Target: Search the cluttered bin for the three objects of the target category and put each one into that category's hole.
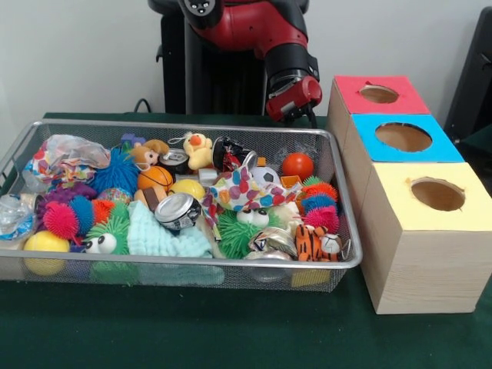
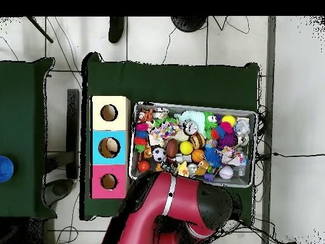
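Note:
The cluttered bin (image 1: 231, 262) is a shallow silver wire-mesh basket on the green table, also seen in the overhead view (image 2: 254, 146). It is heaped with toys and cans: a crushed can (image 1: 178, 211), an orange ball (image 1: 297, 164), a small basketball (image 1: 155, 178), a yellow duck (image 1: 198, 150) and a tiger toy (image 1: 317, 242). Three wooden boxes with round holes stand beside it, topped red (image 1: 350, 88), blue (image 1: 369, 146) and yellow (image 1: 392, 204). My gripper (image 1: 296, 108) hangs behind the bin's far right corner, above the table, holding nothing I can see.
The red arm (image 2: 171, 210) covers part of the bin's edge on my side in the overhead view. The boxes (image 2: 120, 147) sit close against the bin's side. A second green table with a blue object (image 2: 5, 169) stands apart at the left.

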Controlling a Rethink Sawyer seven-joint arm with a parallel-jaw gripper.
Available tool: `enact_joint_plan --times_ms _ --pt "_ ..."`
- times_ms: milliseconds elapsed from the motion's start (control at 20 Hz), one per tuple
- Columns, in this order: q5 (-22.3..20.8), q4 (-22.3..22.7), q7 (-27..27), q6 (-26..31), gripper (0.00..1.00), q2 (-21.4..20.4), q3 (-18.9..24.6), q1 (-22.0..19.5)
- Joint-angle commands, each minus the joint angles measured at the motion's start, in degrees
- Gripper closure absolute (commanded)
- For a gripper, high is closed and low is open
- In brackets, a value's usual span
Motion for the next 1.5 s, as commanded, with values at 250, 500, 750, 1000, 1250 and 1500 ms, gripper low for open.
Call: enact_joint_plan --times_ms 250,500,750,1000,1250,1500 --pt "-0.7 8.4 15.1 -3.2 0.0 15.3 -2.1 0.1" --pt "-0.9 8.6 16.0 -4.7 0.0 17.4 -2.9 0.2" --pt "-1.4 8.4 16.5 -5.3 0.0 19.1 -3.2 0.0" --pt "-0.6 9.1 16.0 -5.1 0.0 19.7 -3.8 0.4" --pt "0.0 11.6 14.6 0.1 0.0 17.0 -4.4 1.7" --pt "11.1 23.2 10.0 8.2 0.0 6.4 -2.1 5.9"
